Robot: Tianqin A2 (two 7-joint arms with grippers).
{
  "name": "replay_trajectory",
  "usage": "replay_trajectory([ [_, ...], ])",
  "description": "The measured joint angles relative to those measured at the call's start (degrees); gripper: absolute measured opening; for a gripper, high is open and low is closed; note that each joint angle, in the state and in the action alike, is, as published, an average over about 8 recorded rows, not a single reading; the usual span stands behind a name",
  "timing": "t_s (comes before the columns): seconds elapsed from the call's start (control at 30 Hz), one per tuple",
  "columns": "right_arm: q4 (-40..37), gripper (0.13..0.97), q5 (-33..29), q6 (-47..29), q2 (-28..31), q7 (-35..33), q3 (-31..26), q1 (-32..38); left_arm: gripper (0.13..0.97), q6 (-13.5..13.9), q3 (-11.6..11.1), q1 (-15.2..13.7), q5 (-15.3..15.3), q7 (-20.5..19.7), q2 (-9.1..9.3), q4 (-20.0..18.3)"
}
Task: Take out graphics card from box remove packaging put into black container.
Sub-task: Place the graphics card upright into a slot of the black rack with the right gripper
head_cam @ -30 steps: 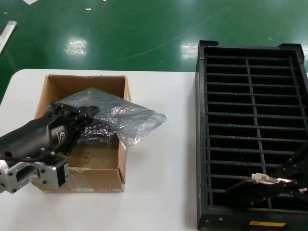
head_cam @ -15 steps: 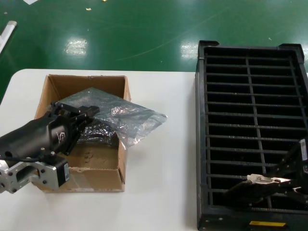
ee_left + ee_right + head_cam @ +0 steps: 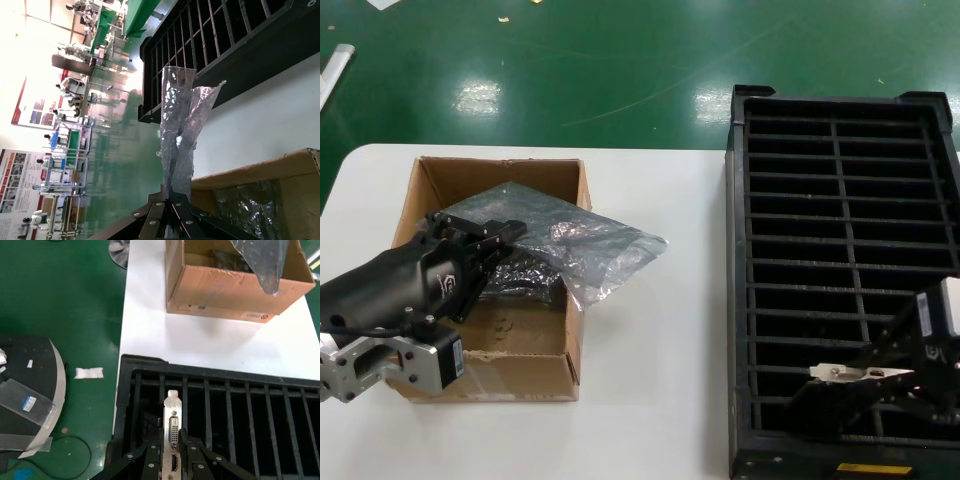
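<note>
My right gripper (image 3: pixel 865 378) is shut on the graphics card's silver end bracket (image 3: pixel 173 427) and holds it over the near left slots of the black container (image 3: pixel 738 300). The card's board is hidden behind the gripper. My left gripper (image 3: pixel 510 232) is shut on the packaging (image 3: pixel 590 250), a crinkly grey bag that lies over the right wall of the cardboard box (image 3: pixel 440 180). In the left wrist view the bag (image 3: pixel 177 135) sticks out from between the shut fingers. More crinkly plastic (image 3: pixel 525 275) lies inside the box.
The white table (image 3: pixel 660 340) shows between the box and the container. Green floor lies beyond the table's far edge. In the right wrist view a round black base (image 3: pixel 30 390) with plastic scraps stands on the floor beside the container.
My right gripper has moved left and toward the container's near edge with the card bracket. The left gripper and the bag have stayed put.
</note>
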Motion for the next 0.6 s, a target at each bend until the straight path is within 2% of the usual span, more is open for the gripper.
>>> replay_trajectory([
  [0.6, 1.7, 0.185, 3.3, -1.4, 0.0, 1.4, 1.0, -0.2, 0.138, 0.0, 0.0, 0.0, 0.0, 0.0, 0.0, 0.0],
])
